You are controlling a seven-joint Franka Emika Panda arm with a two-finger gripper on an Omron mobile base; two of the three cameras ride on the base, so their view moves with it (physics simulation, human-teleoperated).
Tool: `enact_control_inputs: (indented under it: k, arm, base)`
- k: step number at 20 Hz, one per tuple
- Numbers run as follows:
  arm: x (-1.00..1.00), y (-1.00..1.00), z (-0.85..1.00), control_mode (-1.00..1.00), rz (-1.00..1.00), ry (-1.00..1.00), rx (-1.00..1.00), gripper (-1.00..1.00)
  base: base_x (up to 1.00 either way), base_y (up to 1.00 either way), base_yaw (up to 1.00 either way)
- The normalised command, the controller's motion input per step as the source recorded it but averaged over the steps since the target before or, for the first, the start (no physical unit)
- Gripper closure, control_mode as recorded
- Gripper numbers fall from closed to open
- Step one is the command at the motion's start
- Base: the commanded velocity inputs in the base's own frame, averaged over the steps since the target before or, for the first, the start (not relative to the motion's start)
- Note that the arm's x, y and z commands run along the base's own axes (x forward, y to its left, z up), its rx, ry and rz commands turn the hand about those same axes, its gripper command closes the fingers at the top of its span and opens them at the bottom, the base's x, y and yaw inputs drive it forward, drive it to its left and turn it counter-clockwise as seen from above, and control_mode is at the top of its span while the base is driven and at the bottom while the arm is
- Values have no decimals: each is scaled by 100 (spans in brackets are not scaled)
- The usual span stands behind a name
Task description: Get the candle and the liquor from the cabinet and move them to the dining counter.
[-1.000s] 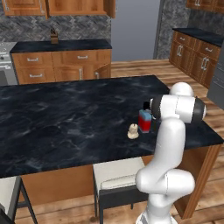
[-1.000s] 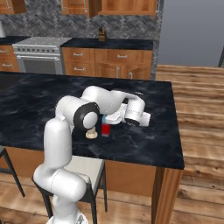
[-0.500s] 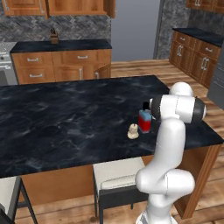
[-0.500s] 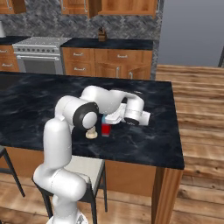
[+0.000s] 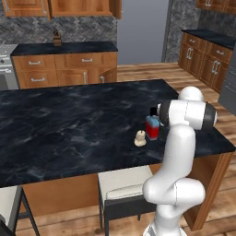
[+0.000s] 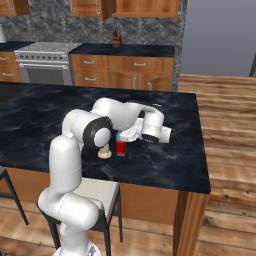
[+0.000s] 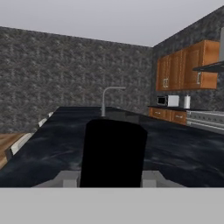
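The liquor (image 5: 152, 127) stands upright on the bench (image 5: 69, 129), its long axis vertical and its body red; in the hand view a separate black thing between the jaws (image 7: 113, 152) rises as a dark block straight ahead of the camera. The candle (image 5: 140, 138) sits upright just beside the bottle, on the side nearer the bench's front edge, apart from it by a small gap. Both rest toward the right end of the black, white-veined slab, near its front edge. The gripper (image 6: 131, 136) reaches in level with the bottle's upper part; the jaws appear set about the black thing by the bottle's top, though the arm hides the contact, so it cannot be told whether they pinch it or merely flank it. No label or writing can be read on the bottle or candle. A stool (image 5: 122, 189) with a pale seat stands under the bench's overhang. Behind the bench runs a narrower black counter (image 5: 64, 47) on wooden drawer units, with a knife block (image 5: 57, 38) on it, grey herringbone tiling above, and a stove (image 6: 46, 62) alongside. The floor (image 6: 227, 125) is wooden planks. The hand view looks along the slab to a faucet (image 7: 109, 98) and wall cabinets (image 7: 182, 66).
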Motion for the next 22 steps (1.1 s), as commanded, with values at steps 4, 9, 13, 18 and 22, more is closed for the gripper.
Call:
enact_control_inputs:
  k: [4, 9, 13, 18, 22]
  arm:
    - [0, 0, 0, -100, 0, 0, 0, -100]
    - [0, 0, 0, -100, 0, 0, 0, -100]
    - [0, 0, 0, -100, 0, 0, 0, -100]
    - [0, 0, 0, -100, 0, 0, 0, -100]
    - [0, 0, 2, -100, 0, 0, 0, -100]
  base:
    - [0, 0, 0]
    - [0, 0, 0]
    - [0, 0, 0]
    - [0, 0, 0]
    - [0, 0, 0]
